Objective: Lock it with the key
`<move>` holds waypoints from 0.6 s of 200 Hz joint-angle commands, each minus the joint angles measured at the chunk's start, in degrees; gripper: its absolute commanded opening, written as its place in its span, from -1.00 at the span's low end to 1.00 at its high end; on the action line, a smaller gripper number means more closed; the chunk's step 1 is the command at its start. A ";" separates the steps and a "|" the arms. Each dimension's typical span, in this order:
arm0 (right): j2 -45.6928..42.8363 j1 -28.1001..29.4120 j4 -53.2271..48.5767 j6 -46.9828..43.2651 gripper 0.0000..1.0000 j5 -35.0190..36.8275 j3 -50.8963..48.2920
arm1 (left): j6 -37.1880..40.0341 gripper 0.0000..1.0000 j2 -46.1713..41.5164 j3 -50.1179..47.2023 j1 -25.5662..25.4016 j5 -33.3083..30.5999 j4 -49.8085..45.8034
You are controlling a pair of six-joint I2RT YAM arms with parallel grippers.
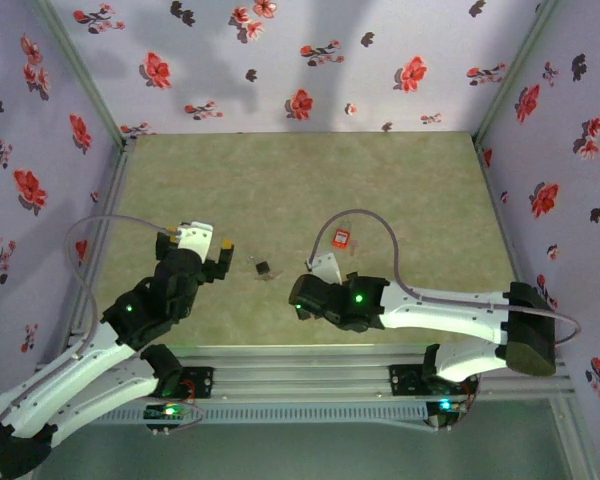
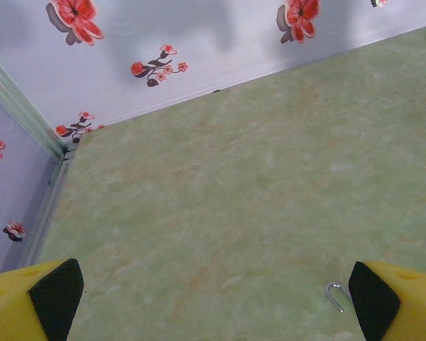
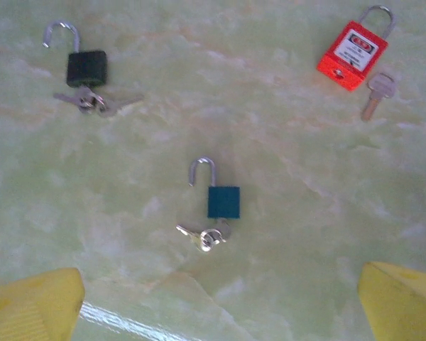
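Locks lie untouched, so I think nothing is done yet. My right gripper (image 3: 224,309) hangs with fingers wide apart, holding nothing. Ahead of it is the teal padlock (image 3: 223,202), hoop open, keys (image 3: 204,236) at its bottom. Ahead and left is the black padlock (image 3: 85,67), open too. Ahead and right is the red padlock (image 3: 351,51), a loose key (image 3: 376,96) beside it. My left gripper (image 2: 213,302) is spread wide and empty. Grabbing, shutting a hoop and turning the key are left.
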 commanded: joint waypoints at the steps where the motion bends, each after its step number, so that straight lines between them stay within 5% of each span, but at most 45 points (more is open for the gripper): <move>1: -2.26 0.28 6.82 -0.01 0.99 1.67 -2.97 | 0.78 0.99 -0.90 -0.53 -0.38 -2.06 2.26; 120: 2.21 -2.94 8.60 -2.14 0.99 -1.29 -1.58 | -1.24 0.99 -1.68 1.59 -0.36 -2.04 -0.44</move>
